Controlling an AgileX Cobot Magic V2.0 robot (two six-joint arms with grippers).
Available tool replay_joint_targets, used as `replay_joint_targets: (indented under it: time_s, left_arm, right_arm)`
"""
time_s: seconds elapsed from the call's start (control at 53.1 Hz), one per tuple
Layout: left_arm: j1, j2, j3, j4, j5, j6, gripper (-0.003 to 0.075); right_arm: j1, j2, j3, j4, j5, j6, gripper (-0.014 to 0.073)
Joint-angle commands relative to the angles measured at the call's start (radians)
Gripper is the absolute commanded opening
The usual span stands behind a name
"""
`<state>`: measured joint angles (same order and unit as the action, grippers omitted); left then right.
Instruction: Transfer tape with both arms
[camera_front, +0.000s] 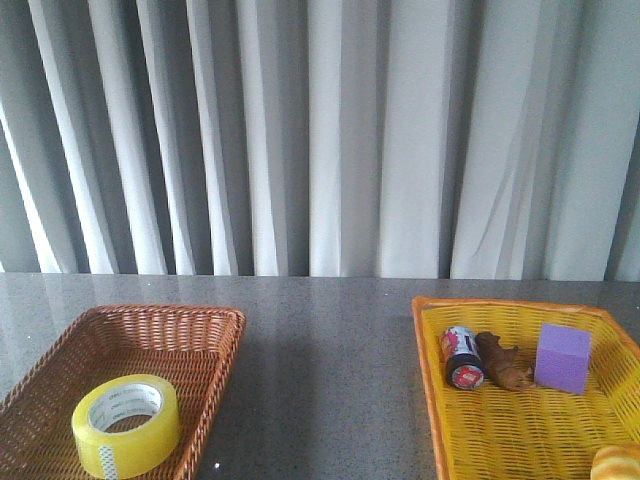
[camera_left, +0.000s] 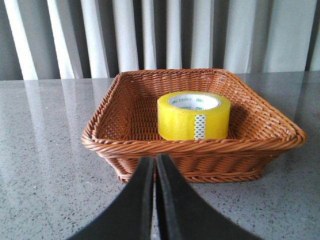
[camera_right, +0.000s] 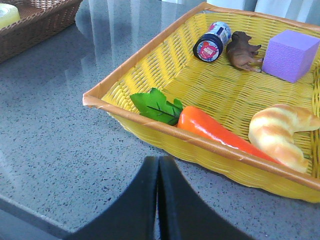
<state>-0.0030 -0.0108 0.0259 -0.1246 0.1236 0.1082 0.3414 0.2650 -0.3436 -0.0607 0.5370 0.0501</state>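
Note:
The yellow tape roll (camera_front: 126, 424) with its white printed core lies flat in the brown wicker basket (camera_front: 205, 335) at the front left. It also shows in the left wrist view (camera_left: 193, 116), inside the basket (camera_left: 125, 147). My left gripper (camera_left: 154, 160) is shut and empty, over the table just short of the basket's near wall. My right gripper (camera_right: 158, 160) is shut and empty, over the table beside the yellow basket (camera_right: 120, 80). Neither arm shows in the front view.
The yellow basket (camera_front: 432, 400) at the front right holds a small red-and-white can (camera_front: 463, 357), a brown toy animal (camera_front: 503, 362), a purple block (camera_front: 562, 357), a croissant (camera_right: 280, 132) and a toy carrot (camera_right: 200, 122). Grey curtains hang behind the speckled table.

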Motion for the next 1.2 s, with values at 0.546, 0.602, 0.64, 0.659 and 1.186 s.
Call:
replay_joint_targets:
  time_s: [0.546,0.602,0.64,0.659,1.186]
  left_arm:
    - [-0.008,-0.015,-0.028,0.08,-0.057,-0.151,-0.0006]
    - [-0.008,-0.015,-0.028,0.08,-0.057,-0.151,-0.0006]
    - [-0.008,-0.015,-0.028,0.08,-0.057,-0.15,-0.0006]
    - [-0.008,-0.015,-0.028,0.08,-0.057,-0.15,-0.0006]
    - [-0.008,-0.015,-0.028,0.08,-0.057,-0.15,-0.0006]
  right_arm:
    - [-0.004,0.009,-0.029,-0.008,-0.07,-0.002,-0.0006]
    - [-0.004,0.009,-0.029,-0.008,-0.07,-0.002,-0.0006]
    - [-0.004,0.009,-0.029,-0.008,-0.07,-0.002,-0.0006]
    - [-0.004,0.009,-0.029,-0.008,-0.07,-0.002,-0.0006]
    - [-0.005,-0.056,0.075,-0.044,-0.133,-0.007,-0.0006]
